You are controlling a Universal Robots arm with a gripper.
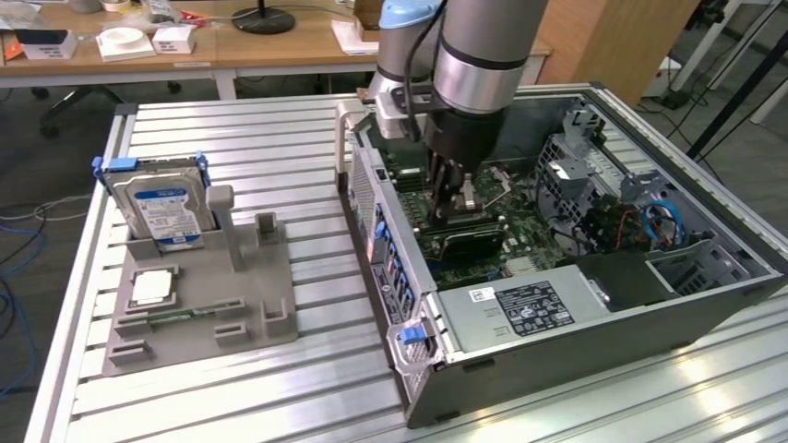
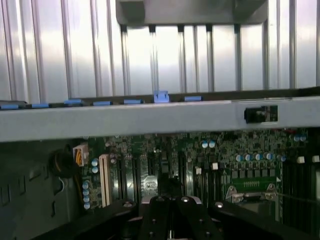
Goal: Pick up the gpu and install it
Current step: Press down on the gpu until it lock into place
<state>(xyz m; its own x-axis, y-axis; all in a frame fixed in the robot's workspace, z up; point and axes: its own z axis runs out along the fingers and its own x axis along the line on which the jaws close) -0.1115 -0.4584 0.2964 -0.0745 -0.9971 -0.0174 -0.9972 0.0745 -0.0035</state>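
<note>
Can't really make out the gpu (image 1: 462, 242), the gripper (image 1: 459, 205) covers most of it down in the case (image 1: 640, 305). The arm (image 1: 474, 46) gets chopped off by the exterior view's top edge. Small chips on the motherboard (image 2: 225, 160) are too blurry to read.

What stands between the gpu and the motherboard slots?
Nothing visible does. The shut hand sits low inside the open case, with the gpu just beneath it, close over the motherboard slots, which look bare.
</note>
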